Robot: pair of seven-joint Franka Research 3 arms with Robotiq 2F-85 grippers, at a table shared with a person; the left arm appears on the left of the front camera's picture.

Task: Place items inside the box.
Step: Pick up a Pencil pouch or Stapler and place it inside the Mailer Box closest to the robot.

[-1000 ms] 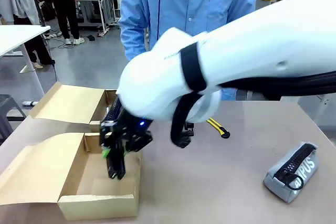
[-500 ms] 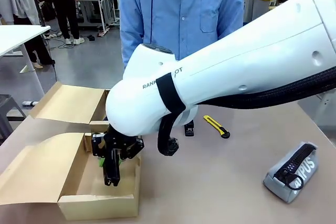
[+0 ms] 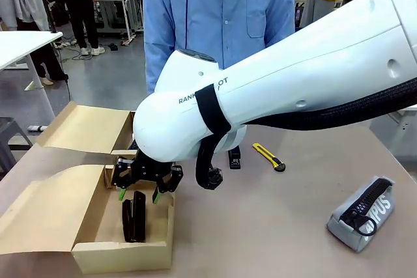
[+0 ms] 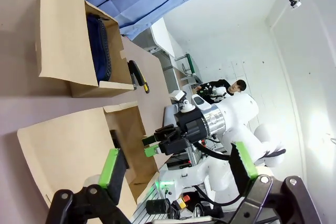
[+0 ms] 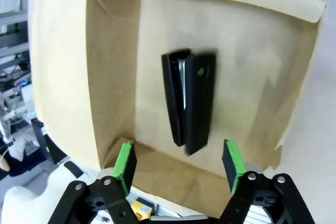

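The black stapler (image 3: 133,216) lies on the floor of the near cardboard box (image 3: 124,255). My right gripper (image 3: 139,193) hangs open just above it, reaching across from the right. In the right wrist view the stapler (image 5: 189,103) lies free between and beyond the green pads (image 5: 125,163), inside the box (image 5: 113,66). My left gripper (image 4: 176,166) is open and holds nothing. A navy pouch (image 4: 100,48) sits in the farther box (image 4: 60,35). The grey pouch (image 3: 365,211), the yellow-black utility knife (image 3: 268,156) and the small black block (image 3: 233,159) lie on the table.
A person in a blue shirt (image 3: 218,11) stands at the far side of the table. The farther box has its flap (image 3: 88,128) open behind the near one. My right arm (image 3: 293,76) spans the middle of the table.
My right gripper lowered the stapler into the near box, opened and let it go. The stapler now lies on the box floor and the gripper is slightly lower than before.
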